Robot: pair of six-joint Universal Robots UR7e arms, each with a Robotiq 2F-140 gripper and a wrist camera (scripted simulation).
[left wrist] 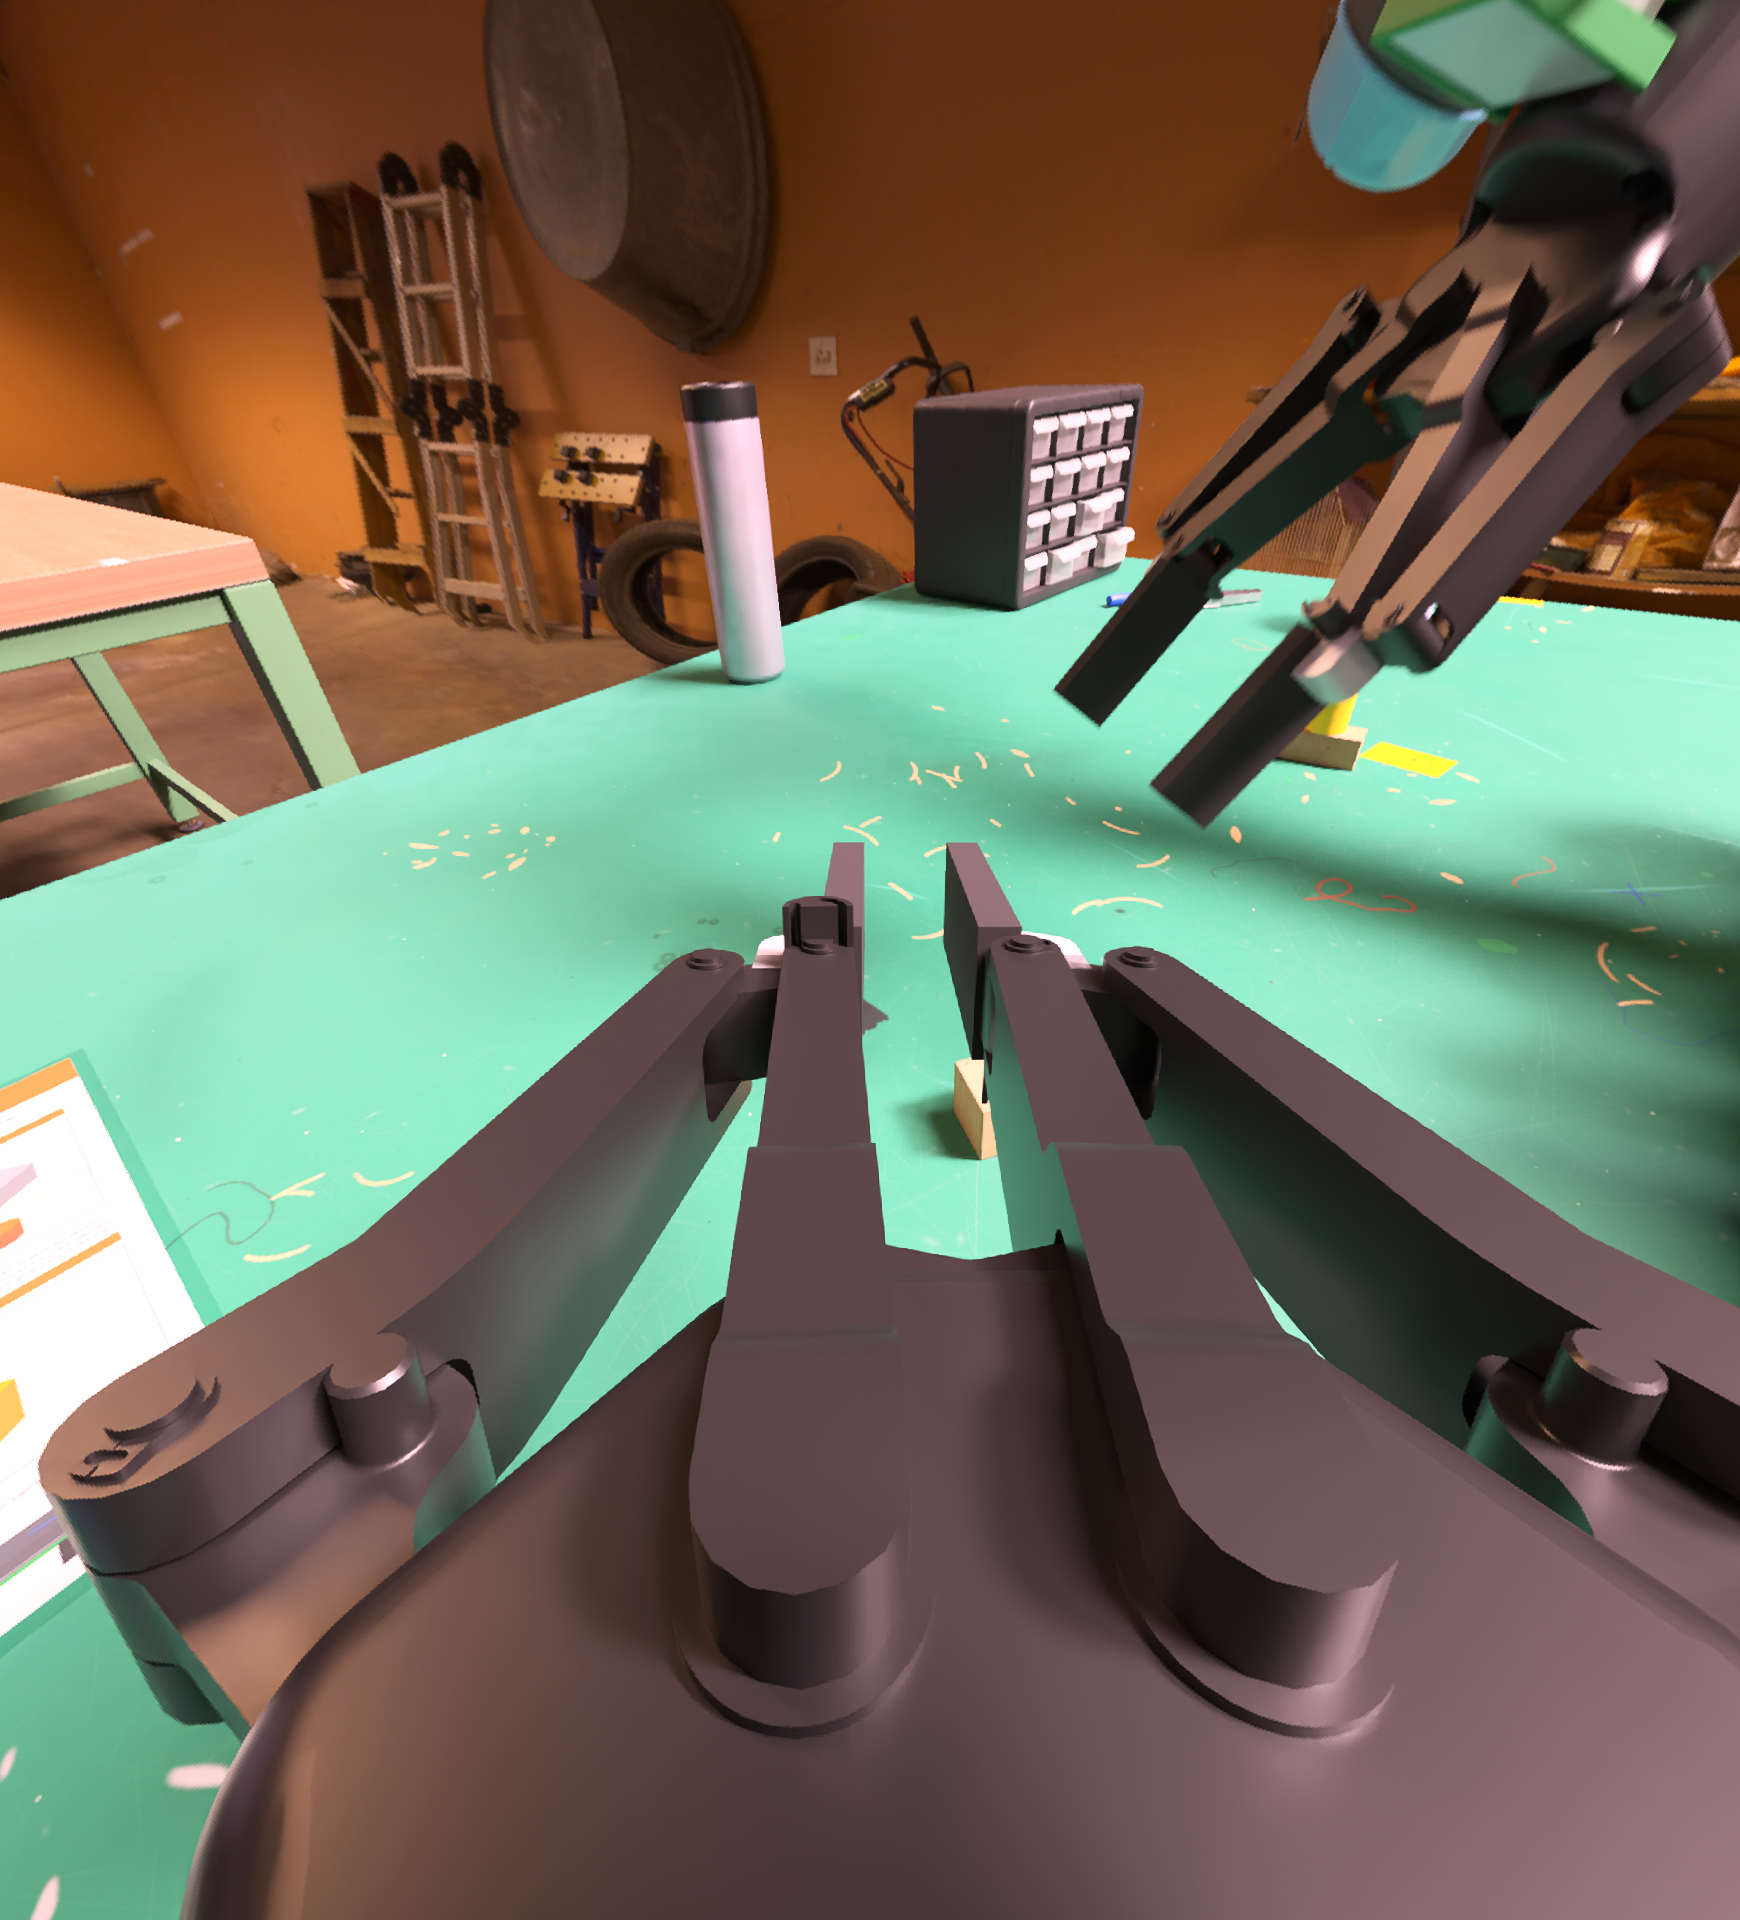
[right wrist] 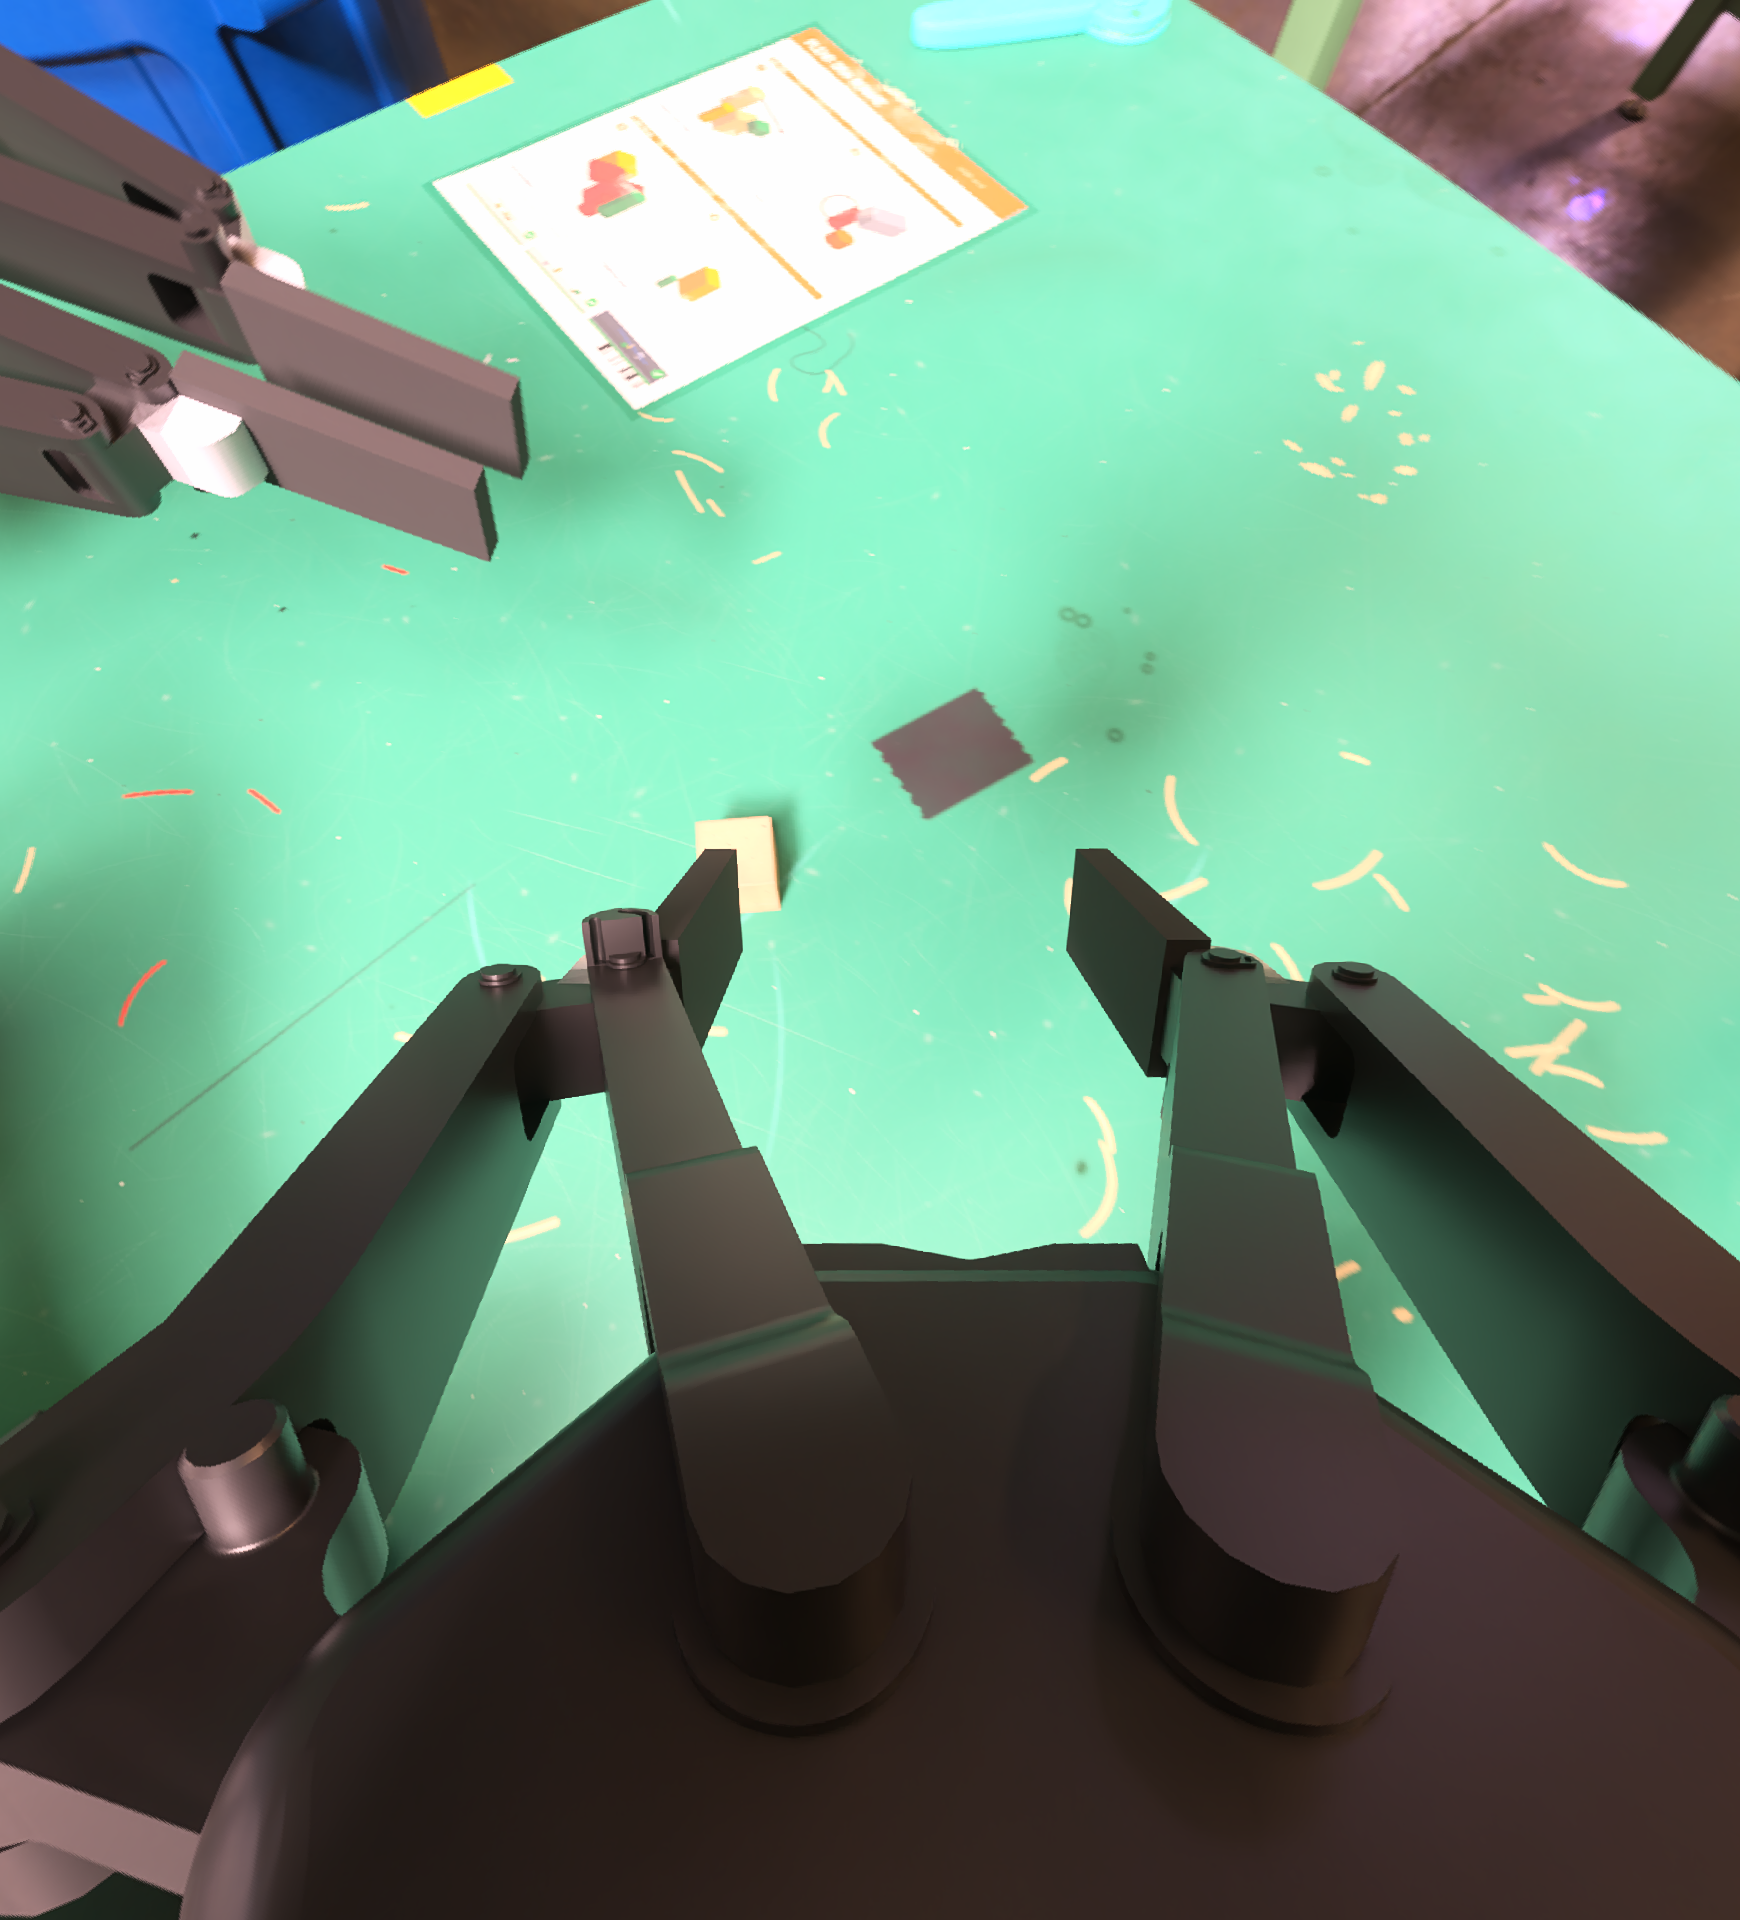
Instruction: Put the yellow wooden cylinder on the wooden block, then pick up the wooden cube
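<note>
The small wooden cube (left wrist: 972, 1112) lies on the green table (left wrist: 533, 935), below my left gripper (left wrist: 902, 862), partly hidden by one finger. The left gripper is nearly shut, with a narrow gap and nothing between its fingers. The yellow cylinder (left wrist: 1337, 717) stands on the wooden block (left wrist: 1331, 750) far right, mostly hidden behind my right gripper (left wrist: 1141, 743). In the right wrist view, my right gripper (right wrist: 902, 883) is open and empty above the table. The cube (right wrist: 760, 852) sits just beyond its left fingertip. The left gripper (right wrist: 502, 473) hangs at upper left.
A white bottle (left wrist: 736, 530) and a dark drawer organizer (left wrist: 1032, 494) stand at the table's far edge. An instruction sheet (right wrist: 731, 208) lies flat on the table, and a dark square patch (right wrist: 949, 753) lies near the cube. Yellow tape (left wrist: 1406, 758) lies beside the block.
</note>
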